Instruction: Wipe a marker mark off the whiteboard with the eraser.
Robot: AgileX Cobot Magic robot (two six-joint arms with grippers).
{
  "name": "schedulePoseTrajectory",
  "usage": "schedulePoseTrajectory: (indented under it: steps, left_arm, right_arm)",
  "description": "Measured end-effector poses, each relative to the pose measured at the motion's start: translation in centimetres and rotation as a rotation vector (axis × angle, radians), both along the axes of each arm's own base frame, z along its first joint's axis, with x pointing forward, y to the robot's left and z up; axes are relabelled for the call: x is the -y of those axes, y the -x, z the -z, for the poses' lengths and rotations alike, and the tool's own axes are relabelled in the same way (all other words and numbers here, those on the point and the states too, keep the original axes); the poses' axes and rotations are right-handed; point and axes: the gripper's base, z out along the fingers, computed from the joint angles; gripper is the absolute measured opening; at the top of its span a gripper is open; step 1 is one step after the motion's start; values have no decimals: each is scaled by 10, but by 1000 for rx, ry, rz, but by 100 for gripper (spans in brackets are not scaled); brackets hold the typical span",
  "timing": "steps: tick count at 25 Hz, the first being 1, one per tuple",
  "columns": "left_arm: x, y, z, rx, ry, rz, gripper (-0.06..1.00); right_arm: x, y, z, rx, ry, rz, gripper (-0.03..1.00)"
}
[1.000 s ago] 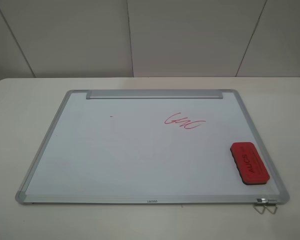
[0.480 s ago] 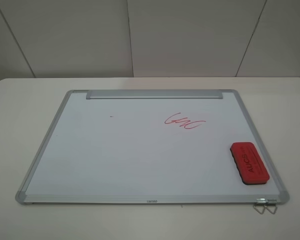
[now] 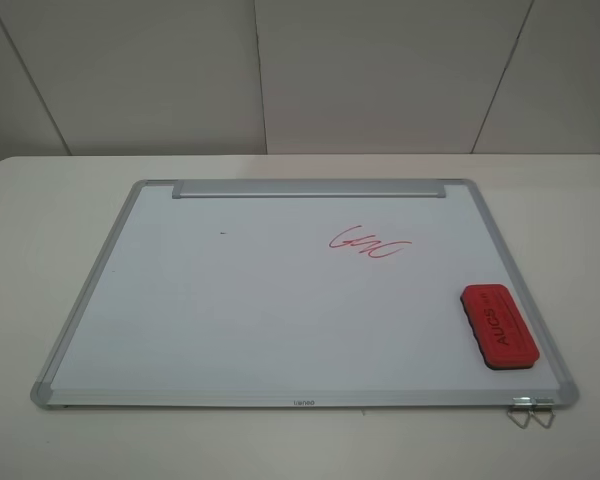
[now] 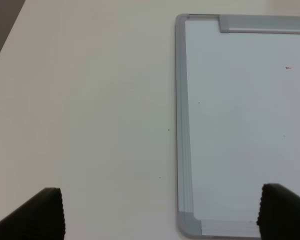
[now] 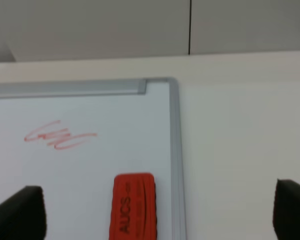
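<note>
The right gripper is seen with fingers spread wide and empty; the left gripper likewise. The eraser lies flat on the whiteboard, near its right frame. It is judged light and rigid (felt underneath), best gripped across its narrow red sides.
</note>
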Motion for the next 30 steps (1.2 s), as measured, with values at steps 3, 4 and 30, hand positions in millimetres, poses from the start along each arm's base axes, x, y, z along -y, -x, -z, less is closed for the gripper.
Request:
schedulePoseTrajectory:
  steps: [3,4,30]
  left_arm:
    - [0,0,0,0,0,0,77]
    - [0,0,0,0,0,0,77]
    - [0,0,0,0,0,0,77]
  right_arm:
    - [0,0,1,0,-2,-1,83]
    - [0,0,1,0,-2,-1,83]
    - [-1,10,1,60,-8,-22,83]
